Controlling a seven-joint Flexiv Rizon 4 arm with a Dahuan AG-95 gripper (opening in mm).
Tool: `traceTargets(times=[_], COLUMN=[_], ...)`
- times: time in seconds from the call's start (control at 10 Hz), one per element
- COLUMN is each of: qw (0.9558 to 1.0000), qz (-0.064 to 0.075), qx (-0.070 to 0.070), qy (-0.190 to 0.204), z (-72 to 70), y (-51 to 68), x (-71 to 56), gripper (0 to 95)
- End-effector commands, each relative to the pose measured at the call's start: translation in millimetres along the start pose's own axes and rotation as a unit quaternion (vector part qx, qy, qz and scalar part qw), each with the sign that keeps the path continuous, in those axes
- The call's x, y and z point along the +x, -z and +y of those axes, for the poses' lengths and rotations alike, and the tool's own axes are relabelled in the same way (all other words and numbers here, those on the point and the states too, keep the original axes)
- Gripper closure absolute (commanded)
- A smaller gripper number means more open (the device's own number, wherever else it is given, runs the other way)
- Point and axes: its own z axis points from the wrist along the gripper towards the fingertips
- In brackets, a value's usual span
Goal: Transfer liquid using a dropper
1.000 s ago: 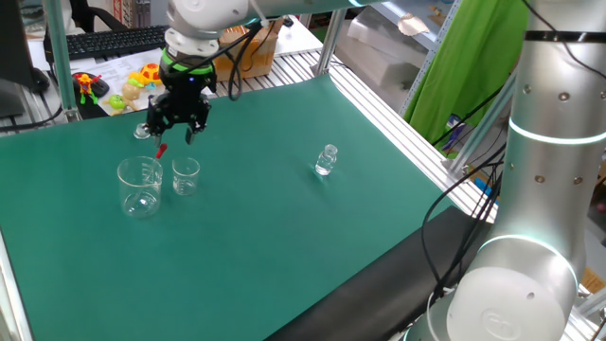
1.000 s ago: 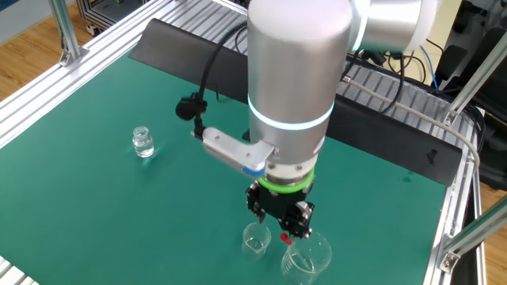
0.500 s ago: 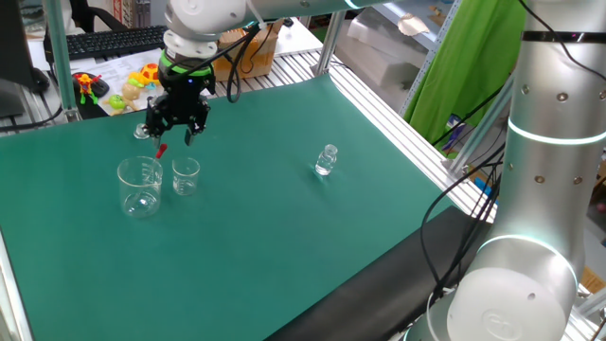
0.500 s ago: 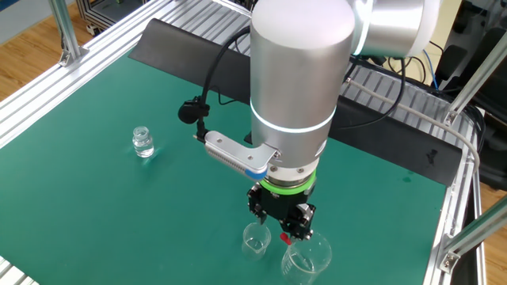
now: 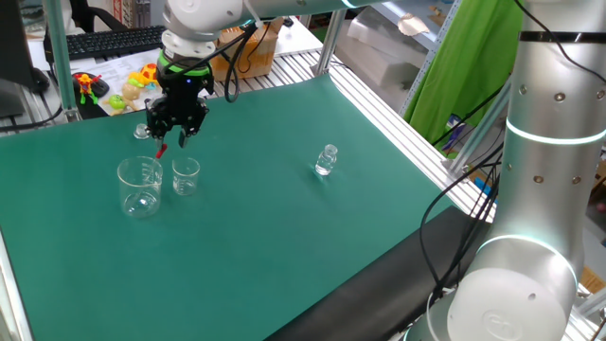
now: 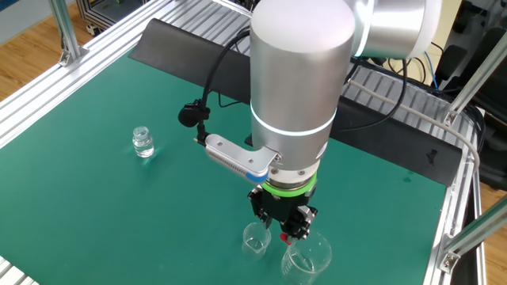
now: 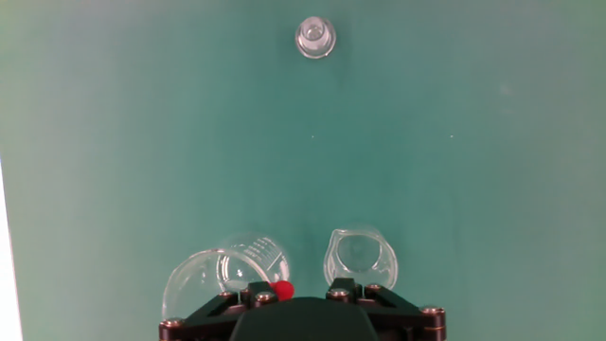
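Two clear glass beakers stand on the green table [image 5: 284, 246]: the large beaker [image 5: 139, 186] at left, the small beaker [image 5: 186, 176] just right of it. Over the last second the black hand [image 5: 176, 128] has stayed nearly still above them, closed on the slender clear dropper with its red bulb [image 5: 161, 149]. Far right stands a small clear bottle [image 5: 327, 160].

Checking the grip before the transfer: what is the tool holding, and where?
The tool holds the dropper near its red bulb; exact contact is hidden.
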Motion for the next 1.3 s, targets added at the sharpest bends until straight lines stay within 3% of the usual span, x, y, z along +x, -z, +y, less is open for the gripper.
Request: traceTargets(times=[0.1, 0.4, 0.5, 1.3], qw=[1.0, 1.0, 1.0, 1.0], qz=[0.0, 0.003, 0.003, 0.001], qx=[0.0, -0.002, -0.002, -0.001], qy=[0.001, 0.003, 0.003, -0.003], z=[0.1, 2.1, 3.4, 10.7], y=[0.1, -0.2, -0.2, -3.7], x=[0.3, 1.5, 2.3, 5.0], gripper=[57.0, 57.0, 76.0, 76.0])
